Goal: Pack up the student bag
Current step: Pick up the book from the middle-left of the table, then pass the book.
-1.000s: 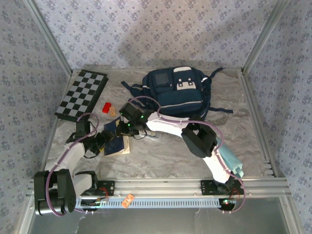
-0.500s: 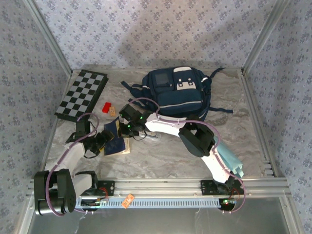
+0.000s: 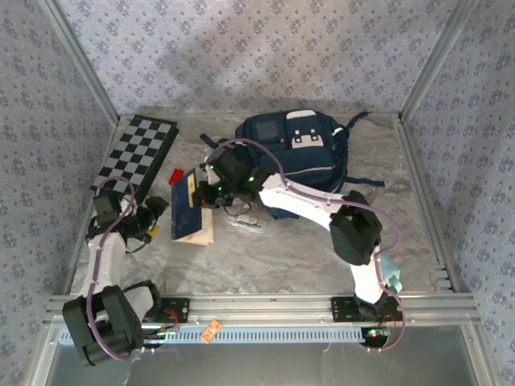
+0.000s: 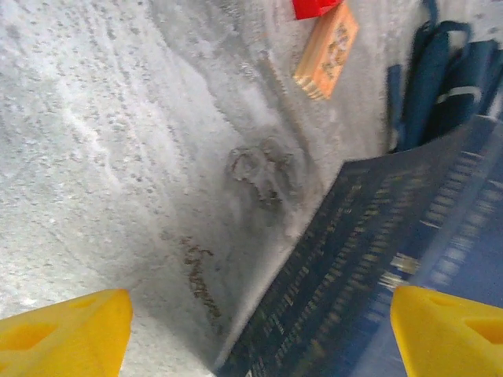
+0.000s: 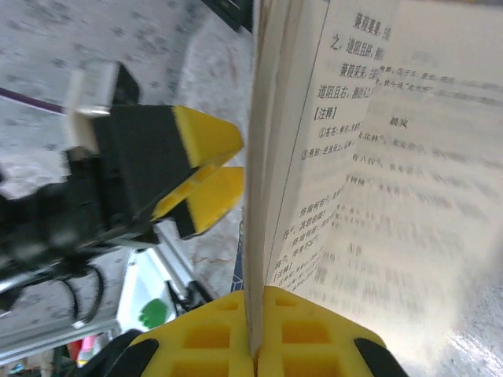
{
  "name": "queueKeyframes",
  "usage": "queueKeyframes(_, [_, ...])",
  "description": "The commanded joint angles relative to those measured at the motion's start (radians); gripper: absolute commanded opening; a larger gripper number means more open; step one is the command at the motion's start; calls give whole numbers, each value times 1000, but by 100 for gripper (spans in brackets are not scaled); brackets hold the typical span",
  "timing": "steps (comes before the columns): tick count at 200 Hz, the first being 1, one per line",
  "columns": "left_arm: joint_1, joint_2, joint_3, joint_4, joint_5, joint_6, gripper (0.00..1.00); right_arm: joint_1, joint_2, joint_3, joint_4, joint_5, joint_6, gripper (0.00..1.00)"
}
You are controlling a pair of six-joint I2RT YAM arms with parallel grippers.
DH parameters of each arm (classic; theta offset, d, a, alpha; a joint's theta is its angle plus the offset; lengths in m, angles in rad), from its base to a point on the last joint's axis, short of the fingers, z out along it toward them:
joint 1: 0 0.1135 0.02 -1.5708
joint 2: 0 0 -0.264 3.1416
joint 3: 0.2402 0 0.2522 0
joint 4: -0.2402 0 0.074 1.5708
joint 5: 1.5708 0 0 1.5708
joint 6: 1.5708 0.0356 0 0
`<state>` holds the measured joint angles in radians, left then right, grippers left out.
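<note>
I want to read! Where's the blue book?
Top view: the blue book is left of the student bag, near the chessboard, pinched by the right gripper.

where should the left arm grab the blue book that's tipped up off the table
Probably the long cover edge facing the left arm, approached from the left, low. The blue book sits tilted, the right jaws shut on its pages at the opposite side, so that edge is free and thin enough for the open left jaws.
</note>
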<state>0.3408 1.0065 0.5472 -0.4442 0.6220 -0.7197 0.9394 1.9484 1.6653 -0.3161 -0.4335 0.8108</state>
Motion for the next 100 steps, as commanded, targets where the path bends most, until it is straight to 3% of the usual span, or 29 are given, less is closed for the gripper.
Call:
queueKeyframes(1, [20,-12,28,54,198,-40,86,-36,-91,-21,27,-83,-43,0])
queueKeyframes(20, [11,-38,5,191,286,-133,86,-74,-127,-36,38,-142,-53,0])
queueKeyframes(100, [-177,-74,43,407,295,-255,81,-182,-170,-74,200,-359,10,0])
